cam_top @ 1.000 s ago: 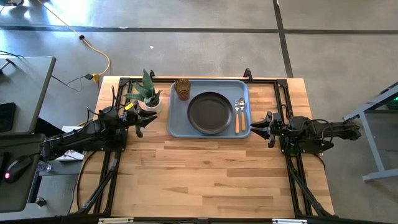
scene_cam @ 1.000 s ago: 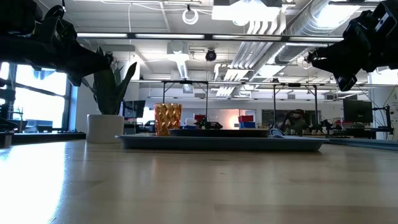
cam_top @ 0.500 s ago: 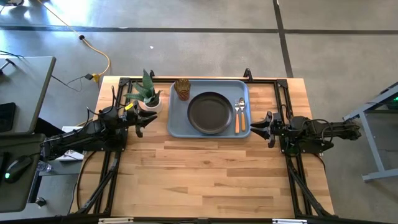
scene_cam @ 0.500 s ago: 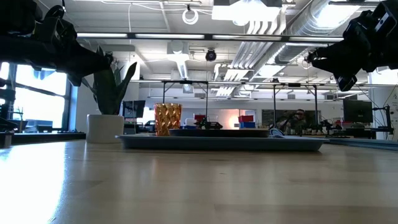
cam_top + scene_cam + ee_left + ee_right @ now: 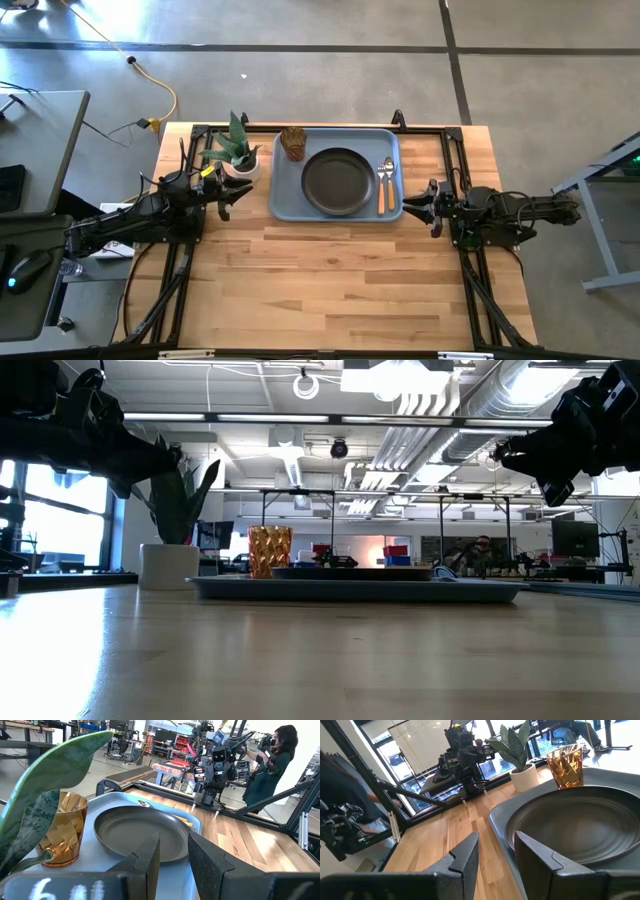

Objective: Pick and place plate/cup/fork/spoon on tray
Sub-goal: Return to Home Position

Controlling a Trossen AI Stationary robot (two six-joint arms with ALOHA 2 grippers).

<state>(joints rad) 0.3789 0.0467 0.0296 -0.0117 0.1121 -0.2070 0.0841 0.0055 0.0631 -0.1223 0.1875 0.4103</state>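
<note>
Left tool (image 5: 232,195) beside tray (image 5: 283,199), right tool (image 5: 420,207) opposite, both seemingly open

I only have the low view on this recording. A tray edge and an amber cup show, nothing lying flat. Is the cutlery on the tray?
Observer: Yes. In the high view the fork and spoon lie side by side at the tray's right end.
Operator: And the plate?
Observer: The plate sits mid-tray, with the cup at the far left corner.
Operator: Either gripper holding anything?
Observer: No. The left gripper and right gripper are open and empty, off the tray's two ends.
</note>
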